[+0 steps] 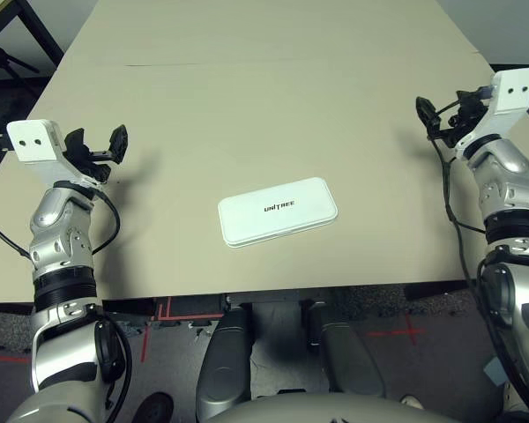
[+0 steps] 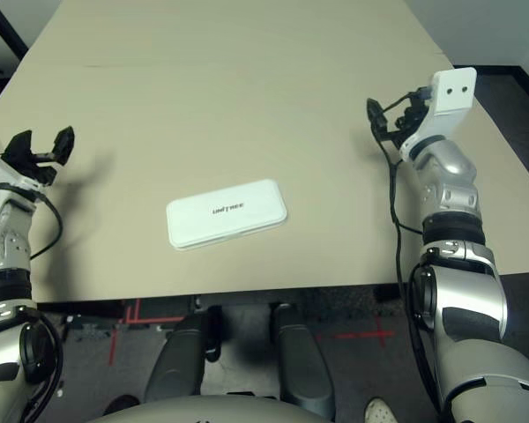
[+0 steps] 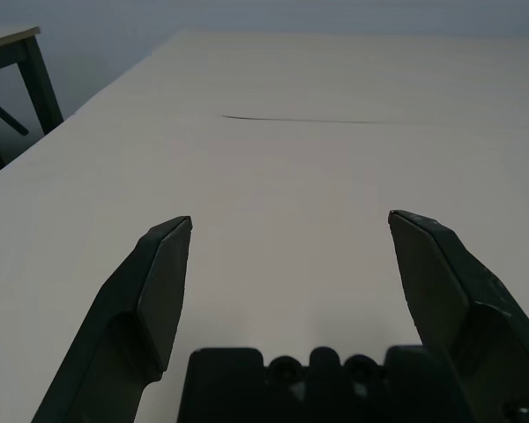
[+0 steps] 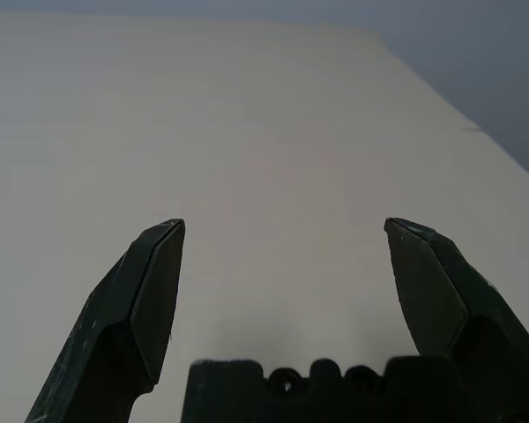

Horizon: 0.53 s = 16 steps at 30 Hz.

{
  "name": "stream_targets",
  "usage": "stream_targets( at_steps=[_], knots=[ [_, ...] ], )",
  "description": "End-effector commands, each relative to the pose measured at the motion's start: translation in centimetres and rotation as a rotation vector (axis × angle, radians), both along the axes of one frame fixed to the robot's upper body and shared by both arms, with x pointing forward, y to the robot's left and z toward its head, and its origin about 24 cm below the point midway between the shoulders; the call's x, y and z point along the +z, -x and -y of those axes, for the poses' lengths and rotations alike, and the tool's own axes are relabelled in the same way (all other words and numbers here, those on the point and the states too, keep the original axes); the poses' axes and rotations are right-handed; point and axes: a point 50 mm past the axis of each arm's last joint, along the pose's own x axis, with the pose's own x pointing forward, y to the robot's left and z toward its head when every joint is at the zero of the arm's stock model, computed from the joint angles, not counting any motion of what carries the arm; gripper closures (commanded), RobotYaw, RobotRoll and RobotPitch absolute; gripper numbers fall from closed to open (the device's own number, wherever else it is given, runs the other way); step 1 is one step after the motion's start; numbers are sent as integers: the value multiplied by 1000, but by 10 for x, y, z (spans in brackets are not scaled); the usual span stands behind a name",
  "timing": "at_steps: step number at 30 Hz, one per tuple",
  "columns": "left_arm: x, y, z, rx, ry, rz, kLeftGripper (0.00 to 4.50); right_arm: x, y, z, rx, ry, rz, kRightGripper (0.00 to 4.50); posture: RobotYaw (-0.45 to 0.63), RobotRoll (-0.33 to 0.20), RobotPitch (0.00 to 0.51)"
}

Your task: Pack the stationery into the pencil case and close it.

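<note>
Lying flat near the front-centre of the beige table, the pencil case is sitting w/ its lid shut, "UNITREE" lettering facing up, long side running roughly L–R and slightly angled. No stationery is showing on the tabletop around it; the case is closed, so what's inside can't be seen.

Left gripper is hovering over the table's left side, well apart from the case, fingers spread wide & holding nothing. In the left wrist view the two black fingers are standing far apart w/ bare tabletop between them, and a thin dark seam line is running across the table further off. A dark frame, prob. another piece of furniture, is showing past the table's edge in that view.

Right gripper is hanging over the table's right edge region, also well apart from the case, released and empty. Right wrist view is showing its fingers wide open over plain table surface, w/ the table's far corner and a dark floor beyond.

Both silver forearms are flanking the case, one each side, neither touching it. Red tape marks are showing on the floor under the table's front edge.
</note>
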Motion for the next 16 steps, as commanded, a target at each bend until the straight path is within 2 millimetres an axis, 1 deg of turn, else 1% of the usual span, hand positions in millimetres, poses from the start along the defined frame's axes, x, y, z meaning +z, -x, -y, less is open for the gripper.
stream_targets(
  at_steps=[1,6,10,16],
  knots=[
    [-1,1,-9,43,-5,3,10,-1,3,14,-76,-31,3,0,61,0,190],
    [-3,-2,-9,51,-5,2,10,-5,3,13,-83,-29,0,0,51,0,202],
    [-4,-4,-3,22,-29,-5,10,-8,2,10,-69,-33,-4,0,51,0,205],
    [-3,-7,0,8,-34,-7,10,-11,2,9,-64,-35,-3,0,46,0,205]
  ],
)
